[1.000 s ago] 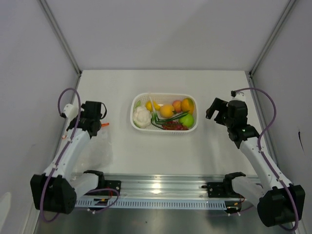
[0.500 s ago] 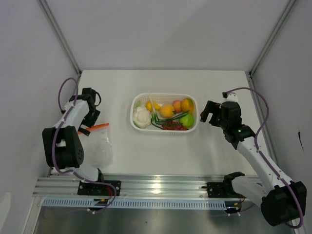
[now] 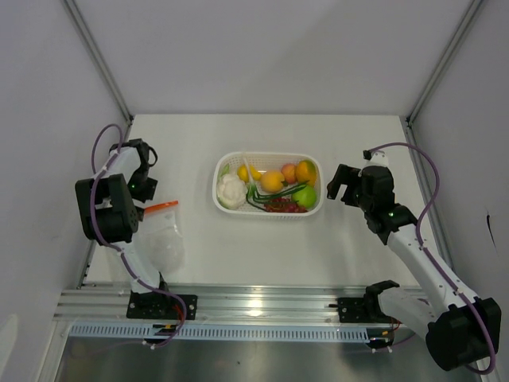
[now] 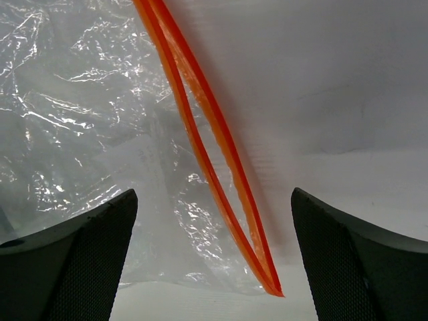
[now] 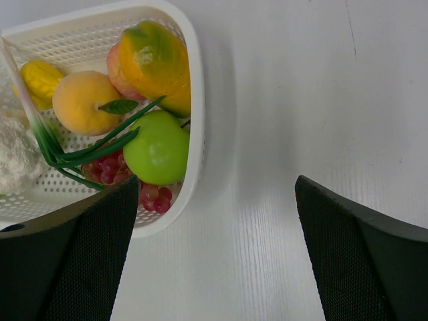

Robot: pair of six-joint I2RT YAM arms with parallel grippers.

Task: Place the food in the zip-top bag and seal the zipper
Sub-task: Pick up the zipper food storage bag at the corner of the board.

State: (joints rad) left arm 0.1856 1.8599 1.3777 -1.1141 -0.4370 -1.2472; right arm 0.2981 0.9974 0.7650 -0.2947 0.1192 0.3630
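white table (image 3: 262, 247), food (image 3: 272, 181) in basket (image 3: 267, 153)

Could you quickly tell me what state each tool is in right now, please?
Left tool: open, empty, over the bag's zipper.
Right tool: open, empty, beside the basket.

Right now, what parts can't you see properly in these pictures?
- Left wrist view: the zip-top bag runs off the top and left edges; a dark jaw covers its lower corner.
- Left wrist view: the zipper is cut off at the top edge.
- Right wrist view: the basket runs off the left edge; a jaw hides some grapes.
- Top view: the green onions are too small to count.
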